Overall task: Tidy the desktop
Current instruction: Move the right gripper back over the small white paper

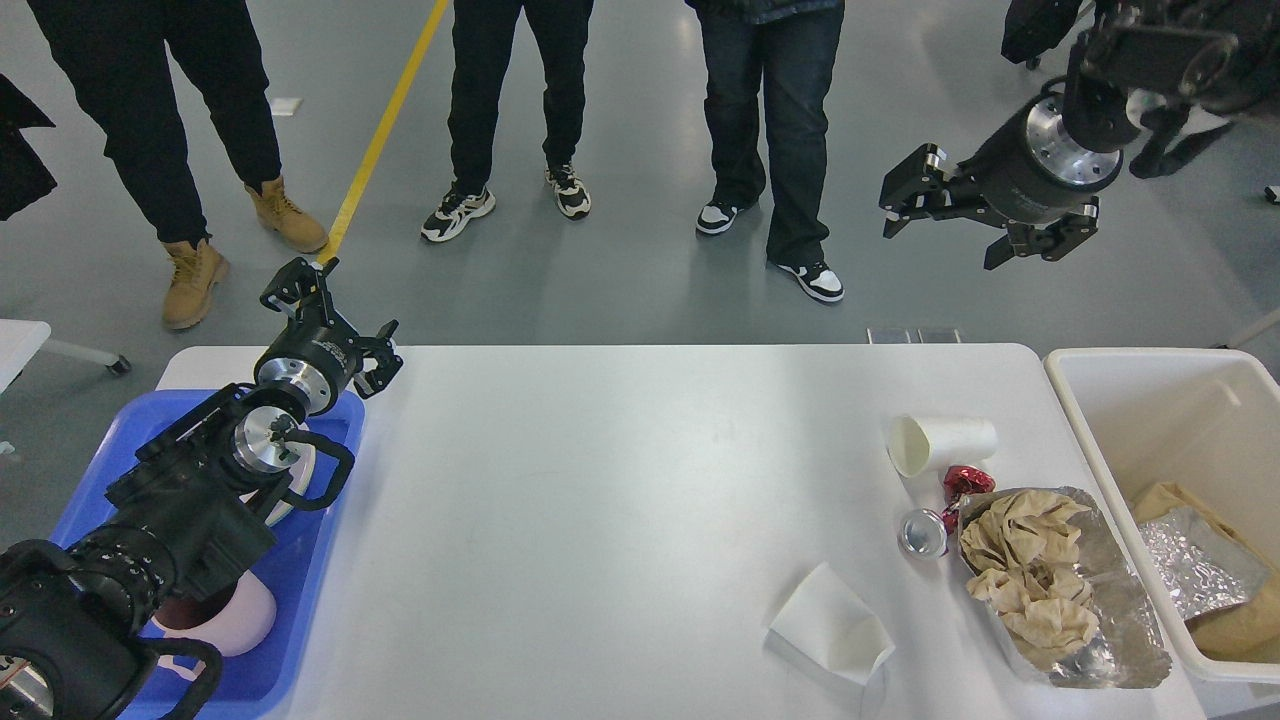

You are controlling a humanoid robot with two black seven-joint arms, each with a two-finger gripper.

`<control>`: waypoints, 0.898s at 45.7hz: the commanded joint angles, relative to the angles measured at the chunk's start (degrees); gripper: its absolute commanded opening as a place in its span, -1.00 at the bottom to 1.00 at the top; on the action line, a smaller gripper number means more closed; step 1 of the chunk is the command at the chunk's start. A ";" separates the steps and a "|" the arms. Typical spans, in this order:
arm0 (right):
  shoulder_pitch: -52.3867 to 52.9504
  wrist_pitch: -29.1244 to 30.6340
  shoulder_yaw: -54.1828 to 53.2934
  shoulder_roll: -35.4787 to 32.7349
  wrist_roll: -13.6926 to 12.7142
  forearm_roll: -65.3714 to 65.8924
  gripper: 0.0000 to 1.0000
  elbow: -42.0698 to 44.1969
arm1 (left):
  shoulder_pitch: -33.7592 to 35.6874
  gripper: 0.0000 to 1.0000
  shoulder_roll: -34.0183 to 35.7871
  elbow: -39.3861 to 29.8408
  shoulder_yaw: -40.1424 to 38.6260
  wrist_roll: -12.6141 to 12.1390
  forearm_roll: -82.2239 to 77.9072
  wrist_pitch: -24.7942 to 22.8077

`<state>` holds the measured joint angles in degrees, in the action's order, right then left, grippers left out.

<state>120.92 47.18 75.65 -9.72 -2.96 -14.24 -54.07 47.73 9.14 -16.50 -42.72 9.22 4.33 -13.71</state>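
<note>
The white counter (620,500) fills the lower view, carrying at its right end a tipped paper cup (940,443), a foil tray (1065,585) of crumpled brown paper and a flattened cup (830,625). The left end effector (330,325) hangs spread over the blue tray (300,590); the right end effector (985,215) hangs spread and empty, above the floor beyond the counter
</note>
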 commanded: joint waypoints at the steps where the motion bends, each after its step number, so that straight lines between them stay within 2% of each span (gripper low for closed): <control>1: 10.02 6.86 -0.24 1.11 0.06 0.17 1.00 -3.58 | 0.00 0.93 0.00 -0.02 0.00 0.01 0.06 0.00; 9: 19.87 7.82 -0.24 1.55 -0.11 0.70 1.00 -6.83 | 0.00 0.93 0.00 -0.02 0.00 0.01 -0.02 0.00; 17: 19.18 7.82 -0.24 1.81 -0.29 1.67 1.00 -7.19 | 0.00 0.93 0.00 -0.02 0.00 0.10 0.06 0.00; 24: 13.47 7.82 -0.85 2.34 -0.29 2.11 0.91 -7.27 | 0.00 0.93 0.00 -0.02 0.00 0.01 0.06 0.00; 30: 7.41 2.05 -1.29 3.13 -0.20 4.56 0.91 -8.15 | 0.00 0.93 0.00 -0.02 0.00 0.01 0.06 0.00; 41: -5.95 -0.25 -11.30 6.03 -0.20 20.28 0.91 -9.03 | 0.00 0.93 0.00 -0.02 0.00 0.01 0.06 0.00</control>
<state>120.91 47.30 69.61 -5.01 -3.18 -1.63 -62.71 47.72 9.14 -16.50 -42.72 9.25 4.38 -13.71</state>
